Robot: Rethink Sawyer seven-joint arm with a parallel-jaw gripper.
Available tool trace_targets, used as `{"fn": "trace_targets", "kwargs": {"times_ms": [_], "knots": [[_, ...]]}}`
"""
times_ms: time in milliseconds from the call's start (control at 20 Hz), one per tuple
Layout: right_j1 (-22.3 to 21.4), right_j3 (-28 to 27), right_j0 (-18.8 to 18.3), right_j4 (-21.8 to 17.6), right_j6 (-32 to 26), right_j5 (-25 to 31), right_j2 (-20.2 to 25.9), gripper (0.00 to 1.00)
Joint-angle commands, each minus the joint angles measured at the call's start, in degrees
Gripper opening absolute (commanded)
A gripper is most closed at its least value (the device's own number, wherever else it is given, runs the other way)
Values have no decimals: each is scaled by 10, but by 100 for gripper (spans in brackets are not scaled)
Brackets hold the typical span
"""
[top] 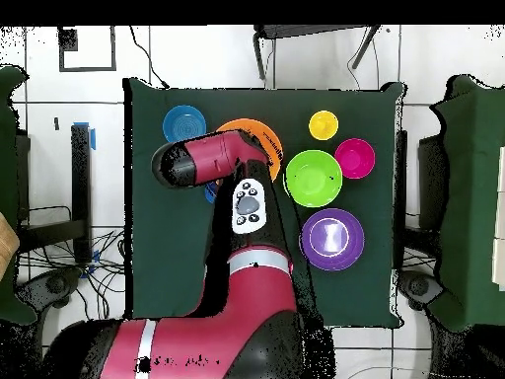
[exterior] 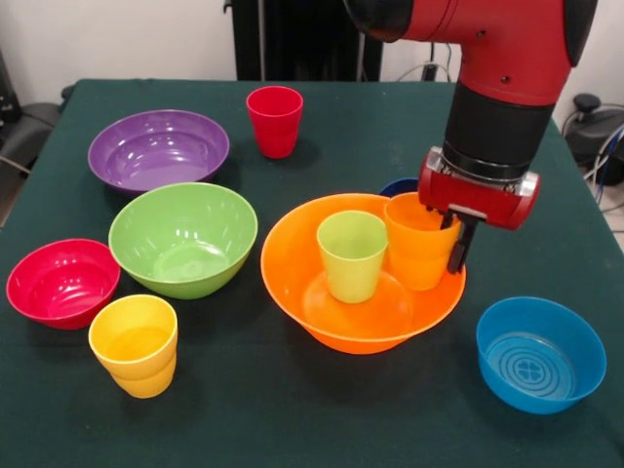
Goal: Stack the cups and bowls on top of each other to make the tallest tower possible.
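The big orange bowl stands in the middle of the table. Inside it stand the light green cup and the orange cup, side by side. My gripper hangs over the orange cup's right rim and is shut on its wall, with one black finger outside it. The dark blue bowl peeks out behind the orange bowl. The red cup stands at the far side. The yellow cup stands near the front left. In the overhead view the arm hides the gripper.
The purple bowl, the lime green bowl and the red bowl stand left of the orange bowl. The light blue bowl is at the front right. All stand on the green table.
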Motion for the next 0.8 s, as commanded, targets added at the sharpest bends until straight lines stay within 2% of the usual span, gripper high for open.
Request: {"fn": "trace_targets", "kwargs": {"times_ms": [50,200,250,800], "knots": [[31,-45,4,1,-18,60,22,0],[34,-49,4,-2,-23,56,20,0],[33,-47,2,-3,-29,48,23,100],[31,-39,7,-5,-22,46,16,100]]}}
